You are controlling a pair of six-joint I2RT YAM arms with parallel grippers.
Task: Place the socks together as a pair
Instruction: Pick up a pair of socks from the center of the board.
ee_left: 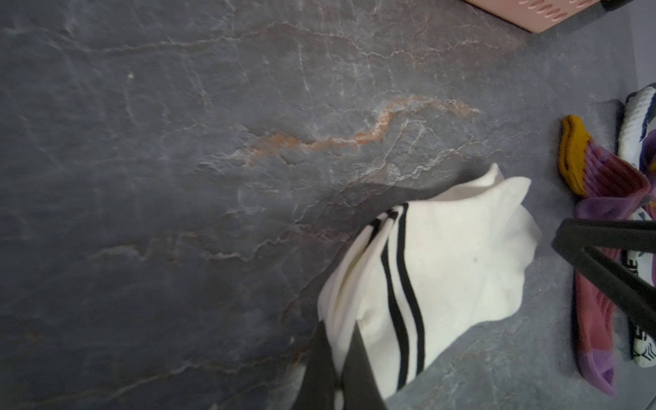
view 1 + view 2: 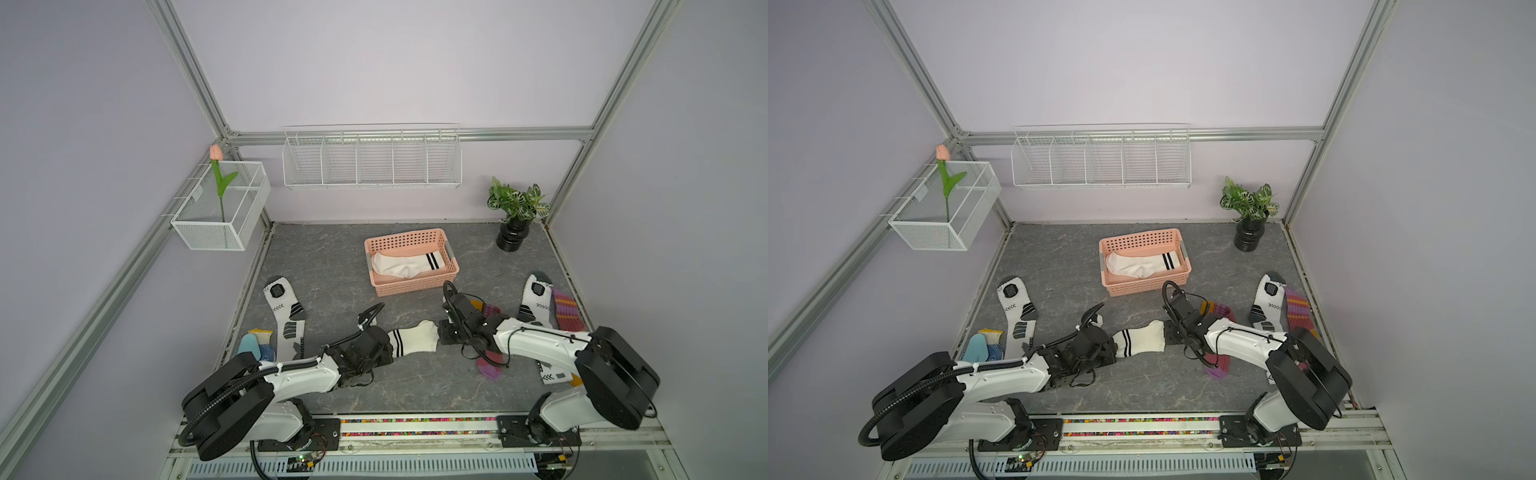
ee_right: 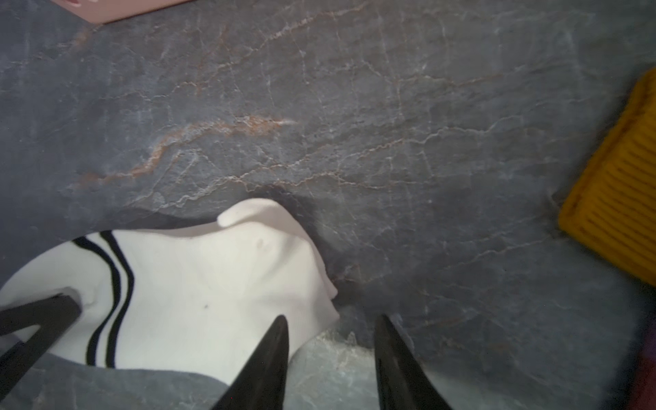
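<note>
A white sock [image 2: 415, 338] with two black cuff stripes lies mid-table, in both top views [image 2: 1142, 338]. My left gripper [image 1: 339, 340] is shut on its cuff, and layers of white fabric are pinched between the dark fingers. At the sock's toe end [image 3: 248, 248] my right gripper [image 3: 332, 319] is open, with a corner of the sock and bare table between its fingers. One finger overlaps the sock's edge. Another striped white sock [image 2: 409, 264] lies in the pink basket. Sports socks lie at the left [image 2: 286, 316] and right [image 2: 538, 299]. One pink-and-purple sock [image 2: 565, 309] lies far right, another [image 2: 490, 368] under my right arm.
The pink basket [image 2: 415, 286] stands behind the grippers at mid-table. Blue and yellow socks [image 2: 257, 345] lie at the left edge beside my left arm. A potted plant [image 2: 515, 216] stands at the back right. White wire racks [image 2: 370, 160] hang on the walls.
</note>
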